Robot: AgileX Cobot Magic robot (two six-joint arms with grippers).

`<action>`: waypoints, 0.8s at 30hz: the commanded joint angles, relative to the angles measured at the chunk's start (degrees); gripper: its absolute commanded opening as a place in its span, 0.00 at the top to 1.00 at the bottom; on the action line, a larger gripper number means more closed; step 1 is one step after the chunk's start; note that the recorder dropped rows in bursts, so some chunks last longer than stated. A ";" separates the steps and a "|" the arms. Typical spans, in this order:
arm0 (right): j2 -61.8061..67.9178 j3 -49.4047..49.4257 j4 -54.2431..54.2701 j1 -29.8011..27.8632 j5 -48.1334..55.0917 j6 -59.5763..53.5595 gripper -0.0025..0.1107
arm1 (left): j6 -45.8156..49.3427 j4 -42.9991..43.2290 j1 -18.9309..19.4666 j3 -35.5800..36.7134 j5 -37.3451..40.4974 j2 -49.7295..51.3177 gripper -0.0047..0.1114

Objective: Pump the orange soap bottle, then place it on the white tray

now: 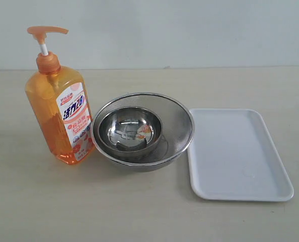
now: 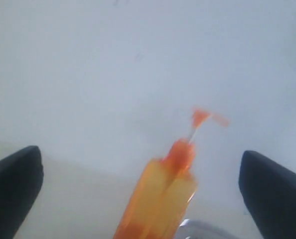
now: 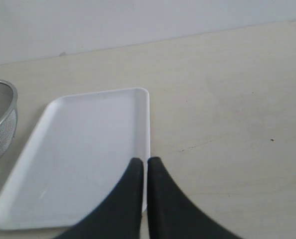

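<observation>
The orange soap bottle (image 1: 61,116) stands upright at the left of the table, its orange pump head raised on a white stem. In the left wrist view the orange soap bottle (image 2: 163,199) appears blurred between and beyond the two black fingers, and my left gripper (image 2: 140,191) is open wide with nothing in it. The white tray (image 1: 237,154) lies flat at the right. My right gripper (image 3: 147,162) is shut, its tips short of the white tray (image 3: 73,154) and only lining up with its long edge in the right wrist view. Neither gripper shows in the exterior view.
Between bottle and tray sits a steel mesh bowl (image 1: 182,128) with a smaller shiny steel bowl (image 1: 129,131) nested inside. The mesh bowl's rim (image 3: 1,119) shows beside the tray in the right wrist view. A pale wall rises behind the table.
</observation>
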 commanded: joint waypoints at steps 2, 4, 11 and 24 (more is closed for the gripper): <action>-0.26 -0.05 -0.05 -0.25 -0.34 -0.12 0.98 | -3.33 0.82 -0.23 -0.69 -21.92 -0.17 0.03; -0.26 -0.05 -0.05 -0.25 -0.34 -0.12 0.98 | -5.02 4.40 -0.23 -0.69 -21.97 -0.17 0.03; -0.26 -0.05 -0.05 -0.25 -0.34 -0.12 0.98 | -8.38 11.90 -0.23 -0.69 -16.79 -0.17 0.03; -0.26 -0.05 -0.05 -0.25 -0.34 -0.12 0.98 | -17.80 14.06 -0.23 -0.69 -20.62 -0.17 0.03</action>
